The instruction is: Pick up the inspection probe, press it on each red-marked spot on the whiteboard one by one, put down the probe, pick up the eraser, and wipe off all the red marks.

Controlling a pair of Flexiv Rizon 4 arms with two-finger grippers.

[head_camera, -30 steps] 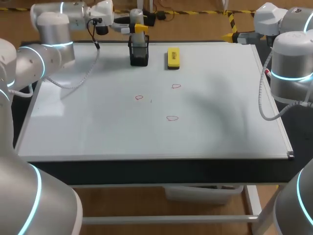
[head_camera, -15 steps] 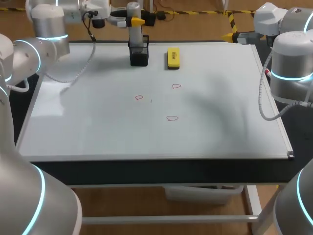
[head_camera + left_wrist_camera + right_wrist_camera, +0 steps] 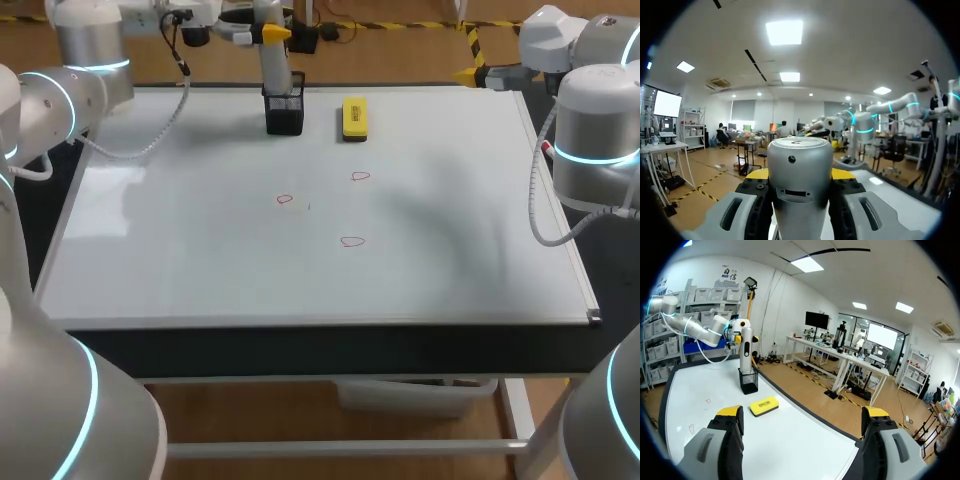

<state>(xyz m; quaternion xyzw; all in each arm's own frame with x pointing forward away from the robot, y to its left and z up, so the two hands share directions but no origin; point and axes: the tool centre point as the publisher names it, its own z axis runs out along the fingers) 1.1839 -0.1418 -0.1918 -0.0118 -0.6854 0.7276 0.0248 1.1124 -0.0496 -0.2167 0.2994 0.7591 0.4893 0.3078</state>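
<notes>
well, we are at the very start of the job. our left jaws are closed on the inspection probe (image 3: pixel 272 62), one on each side of it, right above the black holder (image 3: pixel 284 112). the low end of the probe looks to be at the mouth of the holder, and we cannot tell if it is all the way out. our right jaws are wide and hold nothing. they are well away from the holder, off on the side where our right arm (image 3: pixel 595 130) comes in.

nearly all of the job is left. the first red mark (image 3: pixel 286 198), the second red mark (image 3: pixel 361 176) and the third red mark (image 3: pixel 351 241) lie on the whiteboard (image 3: pixel 180 270) in front of the holder, on the side nearer to us. none is wiped off. the yellow eraser (image 3: pixel 354 116) lies flat just beside the holder, on our right arm's side.

the holder stands close to the far edge of the whiteboard. so we think the probe should go straight up first, to clear the holder's rim. from the holder to the marks the board is bare, so that way looks open. the eraser is near the holder, and a swing to that side could bump it.
</notes>
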